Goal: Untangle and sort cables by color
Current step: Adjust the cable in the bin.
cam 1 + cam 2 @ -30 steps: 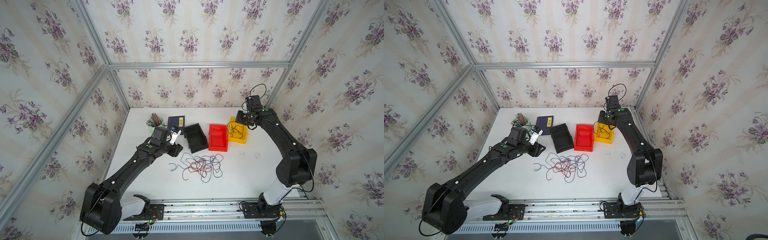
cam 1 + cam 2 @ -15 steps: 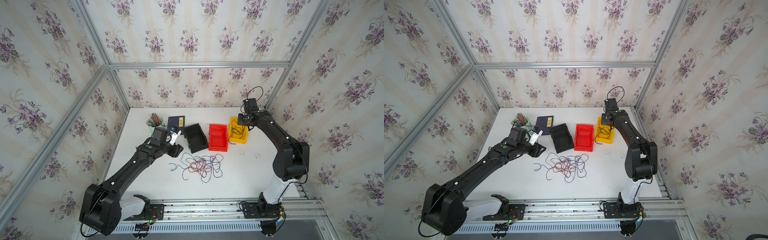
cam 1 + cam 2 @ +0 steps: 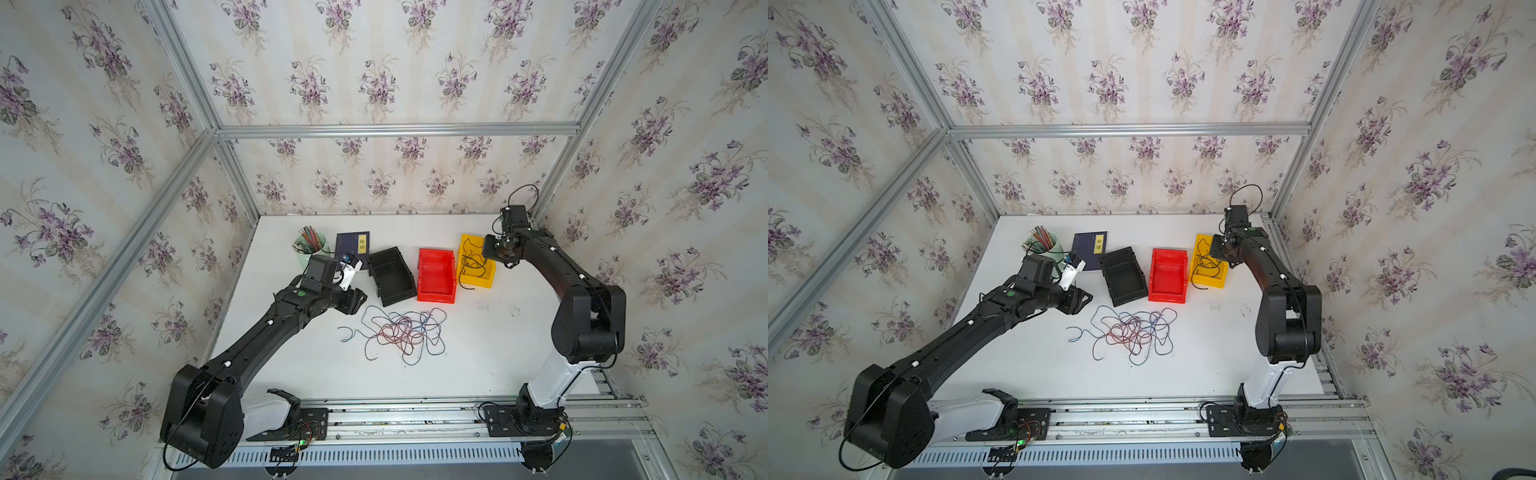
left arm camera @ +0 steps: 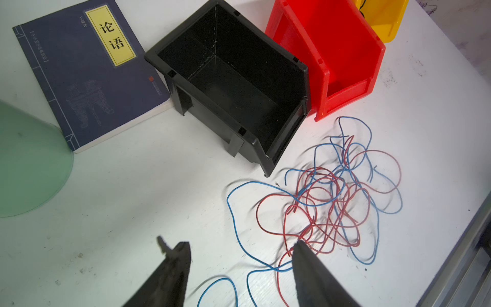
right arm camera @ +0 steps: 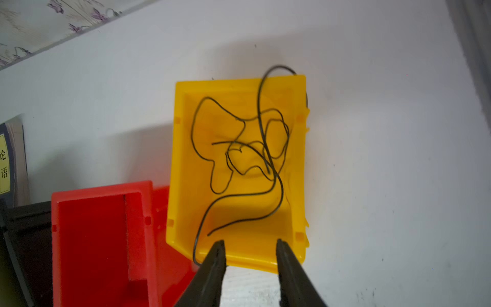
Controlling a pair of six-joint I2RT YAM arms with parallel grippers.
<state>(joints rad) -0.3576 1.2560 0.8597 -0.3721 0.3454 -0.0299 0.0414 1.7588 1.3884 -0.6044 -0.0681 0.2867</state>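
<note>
right claw hangs half open, empty, over the front lip of the yellow bin; black cables lie inside, one end trailing out. best to lift straight up, clear of it. red-blue tangle lies on the counter.

Soft, even light fills both top views, bright on the white tabletop. In the right wrist view a broad soft shadow lies ahead of the right tool, beside the yellow bin, and the tool's fingers are blurred. The left tool is out of focus too, while the cables ahead of it are sharp and cast faint shadows.
</note>
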